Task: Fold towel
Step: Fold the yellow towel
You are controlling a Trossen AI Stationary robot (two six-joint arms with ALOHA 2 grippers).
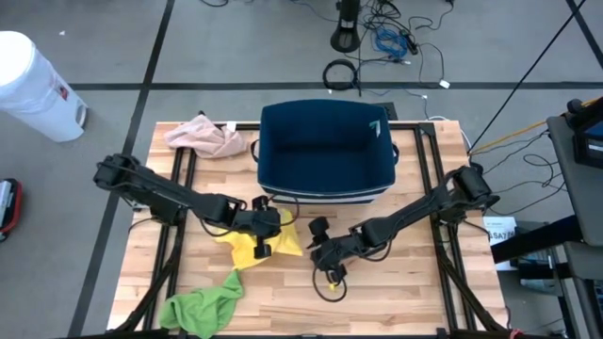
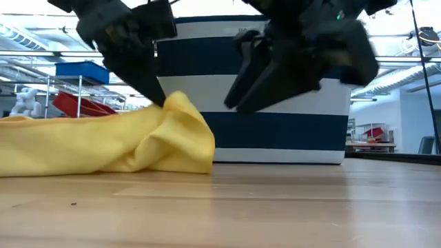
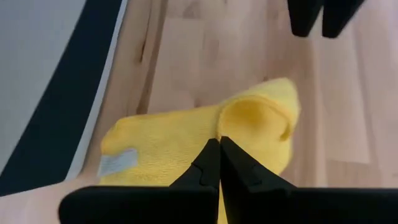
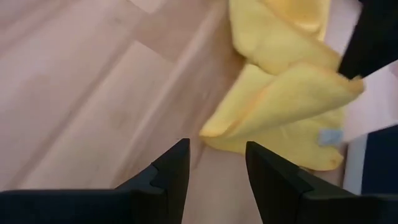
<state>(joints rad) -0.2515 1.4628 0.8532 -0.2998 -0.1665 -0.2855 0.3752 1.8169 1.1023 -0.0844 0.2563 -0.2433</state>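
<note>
Two grippers work mid-table before the bin (image 1: pixel 325 151). Your left gripper (image 3: pixel 219 148), pressed together, pinches a raised fold of the yellow towel (image 1: pixel 256 241). Your right gripper (image 4: pixel 214 158) hovers spread, just beside it. Mid-fold, likely; next, lay that fold flat.

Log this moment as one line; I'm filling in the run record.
left hand: shut on yellow towel | right hand: open, empty, beside towel | green cloth: untouched | fold: unfinished
</note>
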